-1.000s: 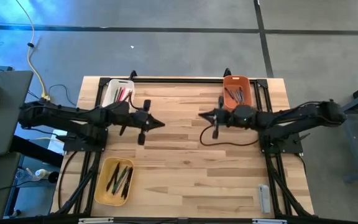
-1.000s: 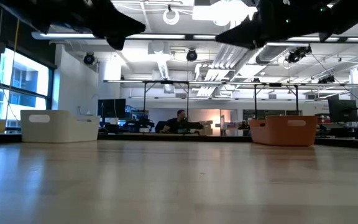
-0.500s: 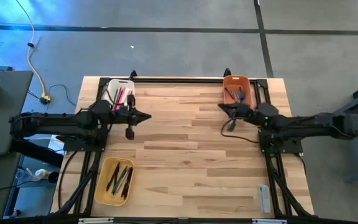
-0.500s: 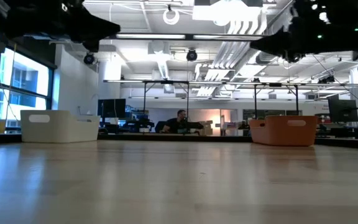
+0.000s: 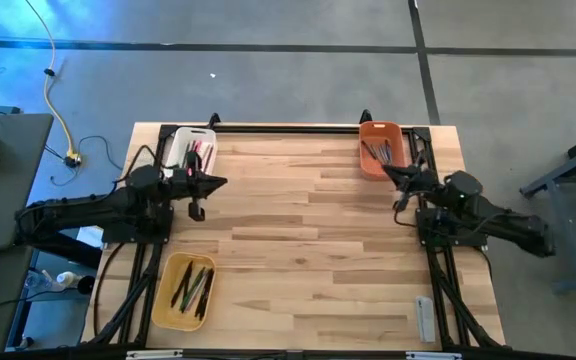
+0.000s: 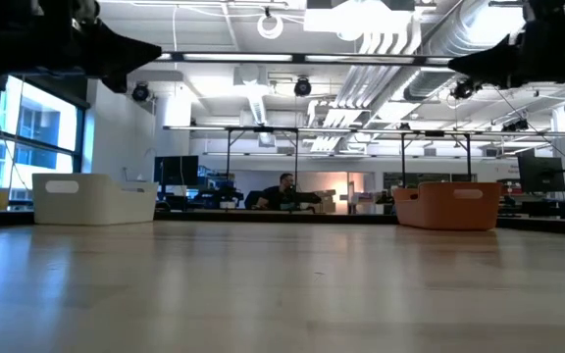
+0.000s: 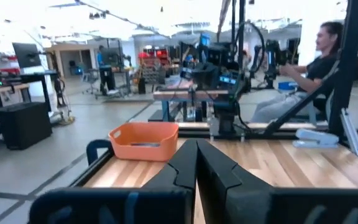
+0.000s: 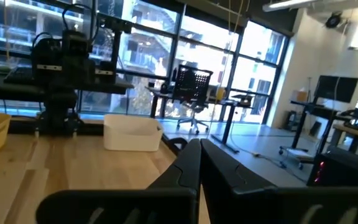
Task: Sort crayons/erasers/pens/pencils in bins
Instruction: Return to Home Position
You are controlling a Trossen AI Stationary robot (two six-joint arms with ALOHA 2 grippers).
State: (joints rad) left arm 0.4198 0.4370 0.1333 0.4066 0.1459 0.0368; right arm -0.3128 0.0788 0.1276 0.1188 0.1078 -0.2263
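Observation:
The bins stand on the wooden table: a white one (image 5: 190,148) at the far left holding red and pink sticks, an orange one (image 5: 380,148) at the far right holding dark sticks, and a yellow one (image 5: 185,290) near the front left holding green and dark sticks. My left gripper (image 5: 222,181) hangs shut and empty over the table just in front of the white bin. My right gripper (image 5: 385,169) hangs shut and empty just in front of the orange bin. Each wrist view shows its two fingers (image 7: 196,152) (image 8: 199,152) closed together with nothing between them.
A grey flat bar (image 5: 425,318) lies near the front right corner. Black frame rails run along the table's far edge and both sides. A wide stretch of bare wood lies between the arms. A person (image 7: 319,62) sits beyond the table's right side.
Both grippers have drawn back from the table's middle, the left toward the left edge and the right toward the right edge, each also drifting a little toward the far edge. Both have stayed shut and empty. The bins have not moved.

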